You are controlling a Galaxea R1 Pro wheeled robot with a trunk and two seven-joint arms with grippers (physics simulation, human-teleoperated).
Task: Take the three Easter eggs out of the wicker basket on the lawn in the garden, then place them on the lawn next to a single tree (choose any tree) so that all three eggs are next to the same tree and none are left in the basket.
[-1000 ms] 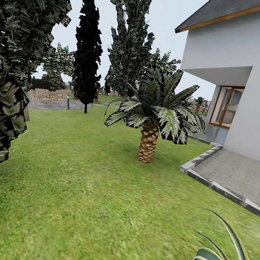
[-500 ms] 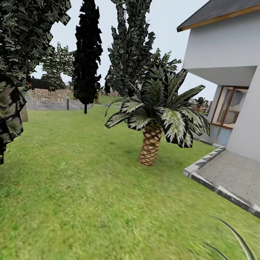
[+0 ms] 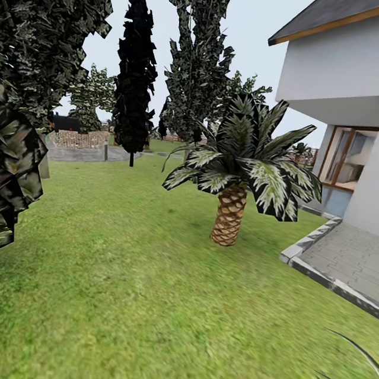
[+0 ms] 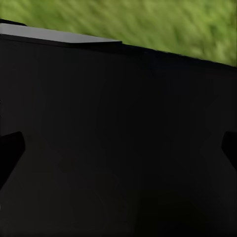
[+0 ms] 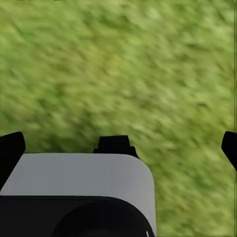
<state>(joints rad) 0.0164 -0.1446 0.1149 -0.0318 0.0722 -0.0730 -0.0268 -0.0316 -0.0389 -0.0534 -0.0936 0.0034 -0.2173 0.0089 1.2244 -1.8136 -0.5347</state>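
Both grippers show as dark fingertips at the picture edges in the wrist views: the left gripper [image 4: 118,148] has tips spread wide before a black body panel, and the right gripper [image 5: 118,145] has tips equally wide apart over blurred grass — neither holds anything. The lawn [image 3: 138,302] runs from the foreground up to the short palm [image 3: 229,216]. Right of the palm, a grey-kerbed paved terrace [image 3: 347,264] meets the white house [image 3: 360,74]. Behind the palm rises a tree [image 3: 197,59] with a jagged, mottled crown; left of it, the all-black columnar tree [image 3: 136,75]. Eggs and basket are out of sight.
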